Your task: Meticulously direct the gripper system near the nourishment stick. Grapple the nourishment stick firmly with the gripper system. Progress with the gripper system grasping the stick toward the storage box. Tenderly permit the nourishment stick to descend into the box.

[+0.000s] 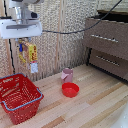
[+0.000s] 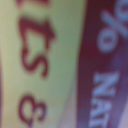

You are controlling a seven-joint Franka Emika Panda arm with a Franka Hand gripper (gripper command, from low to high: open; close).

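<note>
My gripper (image 1: 24,45) hangs high at the exterior view's left, its white block above, shut on the snack packet (image 1: 30,54). The packet is yellow-orange with red print and a whitish lower end, hanging upright in the air. It fills the wrist view (image 2: 45,60) as a blurred yellow face with red letters and a dark red band. The red shopping basket (image 1: 19,97) with latticed sides and a blue-grey rim stands on the wooden floor below, slightly toward the exterior view's left of the packet.
A pink cup (image 1: 67,75) and a small red bowl (image 1: 70,90) sit on the wood floor at middle. A brown drawer cabinet (image 1: 107,45) stands at the exterior view's right. A woven screen forms the back wall. A black cable runs from the arm.
</note>
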